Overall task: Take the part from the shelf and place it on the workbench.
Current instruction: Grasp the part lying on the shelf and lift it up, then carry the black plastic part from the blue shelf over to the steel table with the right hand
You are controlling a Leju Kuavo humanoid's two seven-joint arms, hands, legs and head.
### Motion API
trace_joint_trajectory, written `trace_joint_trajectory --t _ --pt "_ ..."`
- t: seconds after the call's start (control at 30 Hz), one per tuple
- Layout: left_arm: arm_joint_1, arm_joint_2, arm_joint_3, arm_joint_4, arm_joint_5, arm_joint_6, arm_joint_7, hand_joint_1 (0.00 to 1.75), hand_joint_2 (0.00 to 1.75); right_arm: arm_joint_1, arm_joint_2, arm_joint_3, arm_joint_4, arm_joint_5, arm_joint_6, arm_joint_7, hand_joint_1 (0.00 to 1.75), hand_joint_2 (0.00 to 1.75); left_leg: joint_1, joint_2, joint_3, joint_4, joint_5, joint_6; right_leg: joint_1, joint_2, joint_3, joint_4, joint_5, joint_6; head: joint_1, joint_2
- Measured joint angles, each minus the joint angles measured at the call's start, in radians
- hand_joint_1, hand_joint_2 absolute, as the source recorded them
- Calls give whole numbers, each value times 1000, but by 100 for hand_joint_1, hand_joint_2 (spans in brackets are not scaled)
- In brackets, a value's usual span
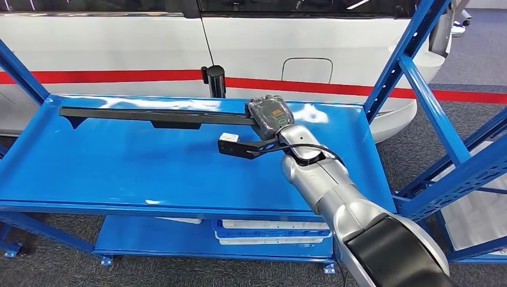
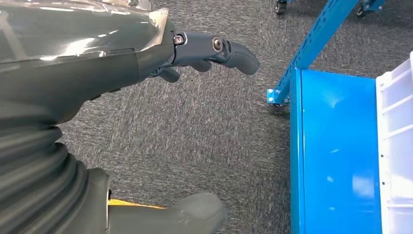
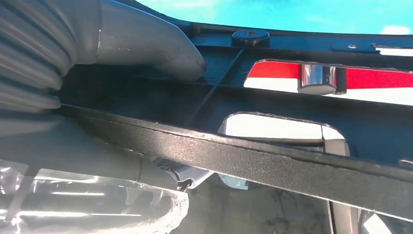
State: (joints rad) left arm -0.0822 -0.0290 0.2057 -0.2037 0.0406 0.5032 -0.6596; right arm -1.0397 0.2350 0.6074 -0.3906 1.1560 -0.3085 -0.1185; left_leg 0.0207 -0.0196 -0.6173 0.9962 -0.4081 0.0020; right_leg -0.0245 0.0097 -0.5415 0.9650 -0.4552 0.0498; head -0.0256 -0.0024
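A long black plastic part (image 1: 155, 116) stretches along the back of the blue shelf top (image 1: 119, 173). My right hand (image 1: 270, 115) grips its right end, fingers wrapped over the top. In the right wrist view the thumb (image 3: 156, 44) presses on the ribbed black part (image 3: 272, 156), which crosses the picture close to the camera. I cannot tell whether the part rests on the shelf or is just off it. My left hand (image 2: 146, 53) hangs over grey carpet beside the shelf's lower level, its fingers apart and holding nothing.
A white car behind a red barrier belt stands right behind the shelf, with a black post (image 1: 215, 79) at the back edge. Blue slanted uprights (image 1: 418, 78) rise at the right. White trays (image 1: 272, 233) lie on the lower shelf (image 2: 336, 156).
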Motion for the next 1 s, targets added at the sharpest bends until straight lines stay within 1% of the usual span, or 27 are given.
trace_joint_trajectory --t 0.13,0.27,0.33,0.43,0.53,0.63,0.83,1.0 --pt "2 0 5 0 1 -4 0 0 175 -2 0 -6 -8 -24 -3 -28 175 175 1 0 0 0 0 0 2 0 0 1 0 0 0 0" --pt "10 0 17 0 1 -5 -1 0 175 -2 -8 -35 -53 -132 -25 -140 175 175 1 0 0 0 0 0 2 0 -1 1 0 0 0 0" --pt "17 0 24 -2 0 -6 -1 0 175 -1 -27 -51 -113 -178 -29 -165 175 175 1 0 0 0 0 0 2 0 -1 1 -1 0 0 0" --pt "30 2 37 -8 -8 -17 -1 0 175 1 -81 -59 -244 -228 -6 -158 175 175 1 -1 -1 0 0 0 1 -2 -1 1 -2 1 0 0" --pt "35 3 47 -15 -18 -25 -1 0 175 9 -137 -63 -353 -250 9 -146 175 175 0 -1 0 0 0 0 0 -2 0 1 -2 2 0 0" --pt "32 4 57 -17 -20 -29 -1 0 175 35 -178 -63 -441 -263 17 -140 175 175 -1 -1 0 0 0 0 -1 -2 0 1 -1 3 0 0" --pt "28 4 73 -14 -19 -58 21 0 175 78 -215 -59 -535 -271 23 -130 175 175 0 -1 0 0 0 0 0 -2 0 1 -1 3 0 0" --pt "26 4 83 -13 -12 -61 69 0 175 99 -230 -58 -572 -290 22 -129 175 175 0 -1 0 0 0 0 1 -2 0 1 -2 3 0 0"
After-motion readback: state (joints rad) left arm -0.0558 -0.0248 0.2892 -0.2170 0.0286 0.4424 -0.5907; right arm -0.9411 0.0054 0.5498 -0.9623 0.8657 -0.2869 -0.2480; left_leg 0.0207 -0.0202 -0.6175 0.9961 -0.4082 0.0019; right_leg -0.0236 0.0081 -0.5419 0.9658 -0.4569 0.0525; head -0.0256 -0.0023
